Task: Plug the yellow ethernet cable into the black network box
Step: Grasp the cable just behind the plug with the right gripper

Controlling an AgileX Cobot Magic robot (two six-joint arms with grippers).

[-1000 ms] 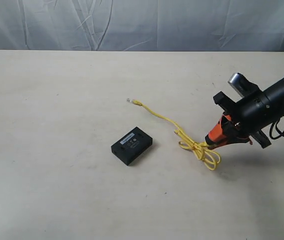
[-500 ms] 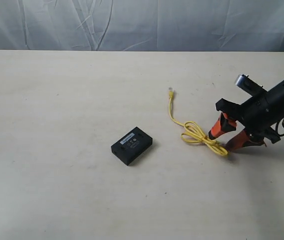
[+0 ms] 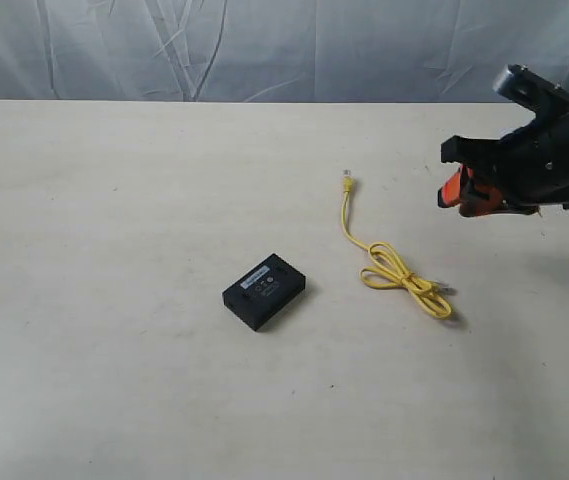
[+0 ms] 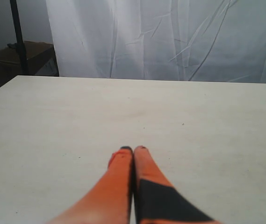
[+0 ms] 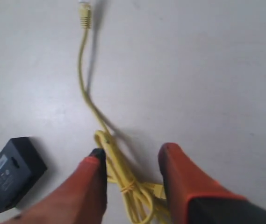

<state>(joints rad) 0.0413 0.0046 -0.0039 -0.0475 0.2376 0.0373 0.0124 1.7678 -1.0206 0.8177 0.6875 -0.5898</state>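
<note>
The yellow ethernet cable [image 3: 344, 205] lies loose on the table, one plug [image 3: 345, 178] pointing to the far side and its tied loops [image 3: 404, 278] nearer the front. Left of it sits the black network box [image 3: 264, 290], apart from the cable. My right gripper [image 3: 461, 196] hangs open above the table, right of the cable and touching nothing. In the right wrist view its orange fingers frame the cable loops [image 5: 116, 163] from above, with the box [image 5: 12, 172] off to one side. My left gripper [image 4: 133, 149] is shut on nothing over bare table.
A creased white curtain [image 3: 284, 50] hangs behind the table's far edge. In the left wrist view a cardboard box [image 4: 25, 58] and a black stand pole [image 4: 16, 32] are beyond the table's corner.
My right gripper, shut on the cable loops a second ago, dragged them right, opened and let go. It has since risen up and to the right, leaving the cable on the table.
</note>
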